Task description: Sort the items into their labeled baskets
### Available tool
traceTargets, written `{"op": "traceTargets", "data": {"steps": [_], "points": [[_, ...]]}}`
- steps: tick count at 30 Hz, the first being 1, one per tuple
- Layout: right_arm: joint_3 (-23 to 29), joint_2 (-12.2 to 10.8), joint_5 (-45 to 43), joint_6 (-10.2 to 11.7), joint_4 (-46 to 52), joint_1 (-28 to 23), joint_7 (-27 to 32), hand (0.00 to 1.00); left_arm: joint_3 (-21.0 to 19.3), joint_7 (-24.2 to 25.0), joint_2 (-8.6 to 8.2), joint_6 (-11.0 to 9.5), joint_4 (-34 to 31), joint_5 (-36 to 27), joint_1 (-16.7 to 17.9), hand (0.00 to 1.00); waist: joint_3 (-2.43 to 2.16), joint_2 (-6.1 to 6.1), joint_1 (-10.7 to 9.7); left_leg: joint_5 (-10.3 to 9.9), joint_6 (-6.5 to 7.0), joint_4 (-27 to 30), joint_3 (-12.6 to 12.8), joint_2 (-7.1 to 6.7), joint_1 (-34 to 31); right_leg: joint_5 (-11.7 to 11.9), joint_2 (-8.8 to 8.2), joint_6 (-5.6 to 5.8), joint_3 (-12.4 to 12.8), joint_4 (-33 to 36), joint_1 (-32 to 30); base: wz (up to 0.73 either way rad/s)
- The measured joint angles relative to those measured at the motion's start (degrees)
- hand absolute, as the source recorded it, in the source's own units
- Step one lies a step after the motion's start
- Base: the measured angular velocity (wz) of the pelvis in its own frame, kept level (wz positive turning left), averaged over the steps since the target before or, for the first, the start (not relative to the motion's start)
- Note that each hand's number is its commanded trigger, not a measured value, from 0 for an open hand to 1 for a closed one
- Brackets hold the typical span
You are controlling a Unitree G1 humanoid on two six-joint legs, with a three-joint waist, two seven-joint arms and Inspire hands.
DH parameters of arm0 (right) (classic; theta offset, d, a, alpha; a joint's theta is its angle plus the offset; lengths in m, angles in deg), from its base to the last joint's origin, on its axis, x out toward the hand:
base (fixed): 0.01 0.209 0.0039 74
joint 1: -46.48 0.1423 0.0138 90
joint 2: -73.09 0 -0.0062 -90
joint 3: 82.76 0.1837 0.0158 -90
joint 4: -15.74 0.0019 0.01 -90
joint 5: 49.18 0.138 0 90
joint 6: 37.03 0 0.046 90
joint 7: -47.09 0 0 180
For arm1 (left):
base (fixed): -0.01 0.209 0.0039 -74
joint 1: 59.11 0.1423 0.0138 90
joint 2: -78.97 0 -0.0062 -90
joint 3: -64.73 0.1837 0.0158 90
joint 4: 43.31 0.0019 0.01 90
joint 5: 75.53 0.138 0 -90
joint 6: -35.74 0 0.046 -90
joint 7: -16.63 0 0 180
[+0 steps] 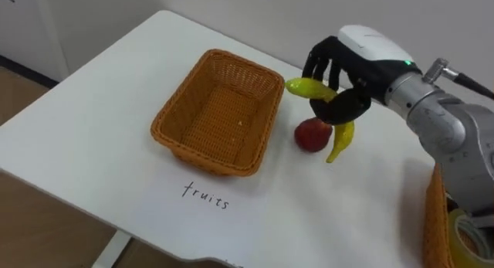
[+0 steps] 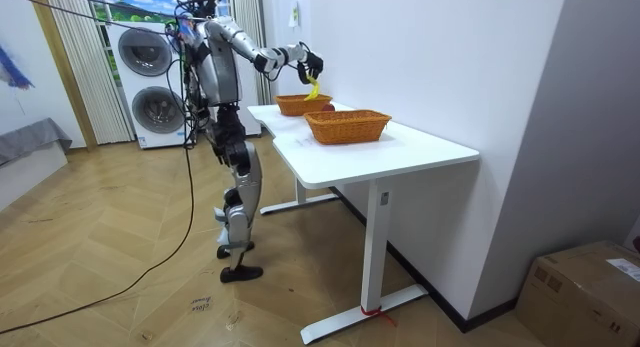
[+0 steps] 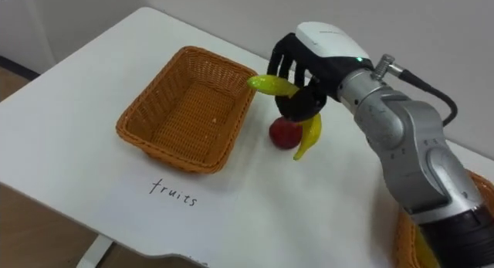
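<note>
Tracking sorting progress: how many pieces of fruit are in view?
2: a banana in the right hand, and a red apple on the table beside the fruit basket. The other basket may hide more.

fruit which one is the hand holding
The yellow banana, gripped in the right hand; the red apple lies on the table below it.

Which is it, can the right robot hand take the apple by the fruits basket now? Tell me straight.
Probably not yet. The right robot hand hangs just above the apple with nothing between them, but it is shut on a banana, which it would likely have to drop first.
</note>
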Motion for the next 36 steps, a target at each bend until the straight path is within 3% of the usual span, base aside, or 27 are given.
{"op": "traceTargets", "data": {"steps": [3, 5, 7, 15, 17, 23, 29, 36], "points": [[-0.34, -0.99, -0.01, -0.06, -0.01, 0.43, 0.07, 1.0, -0.01, 0.21, 0.0, -0.04, 0.05, -0.05, 0.01, 0.0, 0.33, -0.26, 1.23, 0.0, 0.01, -0.01, -0.17, -0.01, -0.02, -0.01, -0.01, 0.01, -0.02, -0.01, 0.04, 0.04], [-0.92, -2.13, -0.01, 0.01, -0.13, 1.06, 1.23, 1.0, 0.0, 0.31, 0.0, -0.04, 0.24, -0.07, 0.04, 0.0, 0.83, -0.27, 1.61, 0.0, 0.01, -0.09, -0.65, -0.06, -0.22, -0.01, -0.01, 0.01, -0.08, 0.0, 0.06, 0.09], [-1.93, -2.56, 0.0, 0.54, -0.61, 1.52, 2.32, 1.0, 0.02, 0.31, 0.01, -0.04, 0.53, -0.07, -0.01, 0.0, 0.95, -0.17, 1.6, -0.01, 0.02, -0.18, -1.14, -0.13, -0.61, -0.01, -0.02, 0.02, -0.12, 0.02, -0.07, 0.13], [-5.29, -3.67, 0.69, 1.96, -1.2, 1.72, 5.66, 1.0, 0.42, 0.32, 0.04, -0.42, 0.57, -0.07, 0.27, 0.0, 0.99, -0.14, 4.09, 0.01, 0.0, -0.02, -1.77, -0.13, -1.07, -0.02, -0.03, 0.03, -1.57, -0.04, -0.4, 0.04], [-5.52, -4.84, 0.64, 2.08, -1.21, 1.74, 6.55, 1.0, 0.73, 0.47, 0.04, -0.44, 0.56, -0.07, 0.25, 0.0, 0.98, -0.14, 4.27, 0.01, 0.0, -0.01, -1.83, -0.14, -1.09, -0.02, -0.03, 0.03, -1.58, -0.05, -0.41, 0.0], [-8.56, -5.18, 0.52, 2.49, -2.1, 5.46, 8.05, 1.0, 1.25, 0.26, -0.03, -0.44, 0.51, -0.05, 0.53, 0.0, 0.95, -0.17, 4.42, 0.01, -0.01, -0.07, -1.88, -0.08, -1.11, -0.03, -0.03, 0.04, -1.85, -0.08, -0.45, 0.0], [-8.76, -7.59, 0.82, 1.99, -5.19, 7.47, 10.14, 1.0, 1.25, -1.13, -0.36, 0.0, 0.13, 1.0, 0.55, 0.0, 0.85, -0.31, 4.76, 0.02, -0.01, 0.0, -1.92, -0.14, -1.0, -0.03, -0.02, 0.04, -1.57, -0.1, -0.2, 0.0], [-10.4, -7.7, 1.01, 1.34, -6.51, 7.82, 11.86, 1.0, 1.39, -1.2, -0.38, 1.06, 0.11, 0.99, 0.74, 0.0, 0.84, -0.31, 4.86, 0.02, -0.02, 0.4, -2.74, -0.22, -1.01, -0.03, 0.04, 0.04, -1.75, -0.1, 0.26, 0.05]]}}
